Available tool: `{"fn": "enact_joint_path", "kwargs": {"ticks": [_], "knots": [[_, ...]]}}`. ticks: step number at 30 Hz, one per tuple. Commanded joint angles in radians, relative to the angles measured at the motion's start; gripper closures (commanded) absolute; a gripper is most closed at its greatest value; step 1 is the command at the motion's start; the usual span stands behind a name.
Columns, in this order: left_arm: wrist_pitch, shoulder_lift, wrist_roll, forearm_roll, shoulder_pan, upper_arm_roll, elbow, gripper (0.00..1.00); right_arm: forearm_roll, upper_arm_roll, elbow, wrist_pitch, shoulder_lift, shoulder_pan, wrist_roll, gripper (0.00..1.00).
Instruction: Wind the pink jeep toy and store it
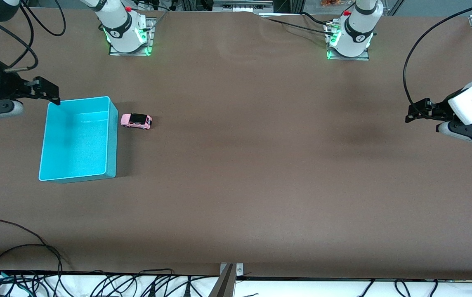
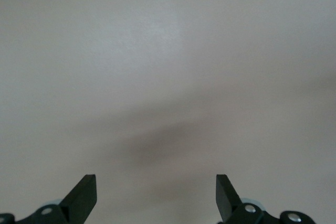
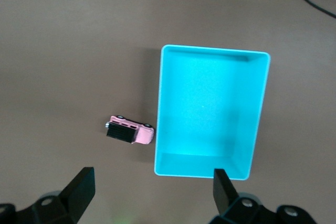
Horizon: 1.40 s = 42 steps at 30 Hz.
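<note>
Here pink jeep toy (image 1: 136,121) near right hand (image 1: 48,91).

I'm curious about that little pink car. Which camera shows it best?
The right wrist view: the pink jeep toy appears largest there, beside the turquoise bin. The front view shows it small. The left wrist view shows only bare table.

Even overhead light; soft shadows beside the turquoise bin (image 1: 78,140); left wrist view washed out and hazy.
</note>
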Motion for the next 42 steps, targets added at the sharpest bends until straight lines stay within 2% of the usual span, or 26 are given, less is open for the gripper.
{"fn": "enact_joint_path", "kwargs": {"ticks": [1,5,16,22,27,33,37,42], "knots": [[-0.047,-0.041,-0.073,-0.027,-0.033,0.015,-0.021,0.00,0.036,0.039,-0.003,-0.013,-0.001,0.007,-0.038,0.00],[-0.067,-0.034,-0.075,-0.027,-0.034,0.012,-0.005,0.00,0.037,0.072,-0.004,-0.020,0.016,0.006,-0.191,0.00],[-0.069,-0.032,-0.070,-0.023,-0.034,0.010,-0.005,0.00,0.060,0.083,-0.055,-0.033,0.097,0.007,-0.665,0.00],[-0.067,-0.020,-0.070,-0.015,-0.033,0.011,0.022,0.00,0.089,0.091,-0.188,0.038,0.104,0.013,-0.838,0.00],[-0.067,-0.026,-0.072,-0.013,-0.023,0.012,0.044,0.00,0.089,0.118,-0.274,0.104,0.096,0.015,-0.891,0.00],[-0.069,-0.080,-0.121,0.048,-0.010,0.004,0.039,0.00,0.089,0.138,-0.421,0.226,0.075,0.015,-0.927,0.00],[-0.087,-0.093,-0.314,0.138,-0.011,-0.066,0.042,0.00,0.089,0.149,-0.530,0.325,0.051,0.015,-0.943,0.00],[-0.104,-0.096,-0.414,0.230,-0.011,-0.128,0.056,0.00,0.089,0.158,-0.658,0.449,0.027,0.015,-0.955,0.00]]}}
